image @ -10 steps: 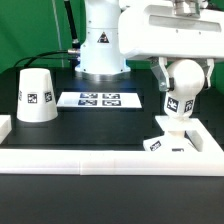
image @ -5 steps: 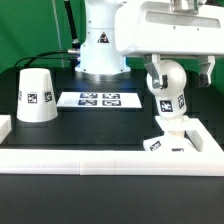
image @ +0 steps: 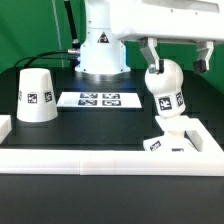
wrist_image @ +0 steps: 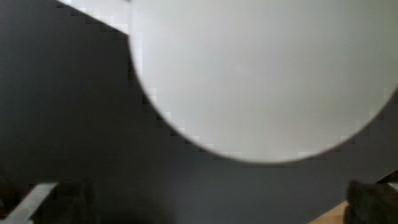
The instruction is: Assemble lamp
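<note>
1. The gripper (image: 177, 59) has let go of the bulb (image: 165, 86) and lifted clear. Its fingers (image: 150, 52) now stand wide apart above the round head and hold nothing. In the wrist view the head fills the upper middle and right of the frame, with dark table to its left and below, and the dark fingertips (wrist_image: 34, 201) showing on either side of it.
2. The bulb stands on its own with its stem in the base (image: 171, 134). The base sits close to the bench's front edge, towards the corner on the exterior view's right. The bulb leans noticeably towards the exterior view's left, so it is probably only loosely seated and may need another turn or a push.
3. A second ago the fingers were down around the bulb's head and the bulb was more upright. Half a second ago the hand was already rising and the lean had begun.
4. The shade (image: 35, 95) has not moved from its place on the exterior view's left, beside the marker board (image: 98, 99), and it looks like the next part to fit.
</note>
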You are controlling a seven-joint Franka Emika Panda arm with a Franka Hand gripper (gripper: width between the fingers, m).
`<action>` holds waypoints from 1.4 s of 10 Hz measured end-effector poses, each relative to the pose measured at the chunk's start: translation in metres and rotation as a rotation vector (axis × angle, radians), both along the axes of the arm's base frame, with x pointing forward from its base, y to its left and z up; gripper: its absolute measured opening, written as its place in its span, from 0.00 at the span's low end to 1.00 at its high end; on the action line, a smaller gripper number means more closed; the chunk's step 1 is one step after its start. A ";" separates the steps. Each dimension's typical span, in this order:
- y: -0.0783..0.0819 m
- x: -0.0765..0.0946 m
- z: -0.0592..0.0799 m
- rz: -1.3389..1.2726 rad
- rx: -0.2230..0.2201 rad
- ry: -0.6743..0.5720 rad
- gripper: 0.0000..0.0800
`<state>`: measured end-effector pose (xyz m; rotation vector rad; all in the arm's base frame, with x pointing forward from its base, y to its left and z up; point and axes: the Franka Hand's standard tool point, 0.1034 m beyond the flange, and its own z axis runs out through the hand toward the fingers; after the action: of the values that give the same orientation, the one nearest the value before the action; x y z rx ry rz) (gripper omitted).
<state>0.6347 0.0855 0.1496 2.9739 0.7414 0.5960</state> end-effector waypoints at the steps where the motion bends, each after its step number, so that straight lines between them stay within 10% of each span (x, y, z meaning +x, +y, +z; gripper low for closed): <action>1: 0.001 0.000 -0.001 0.001 0.000 0.001 0.87; 8: 0.002 -0.009 -0.008 -0.003 -0.003 0.052 0.87; 14: 0.007 -0.010 -0.006 0.019 -0.061 0.378 0.87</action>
<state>0.6243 0.0925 0.1433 3.0578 0.7881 0.0037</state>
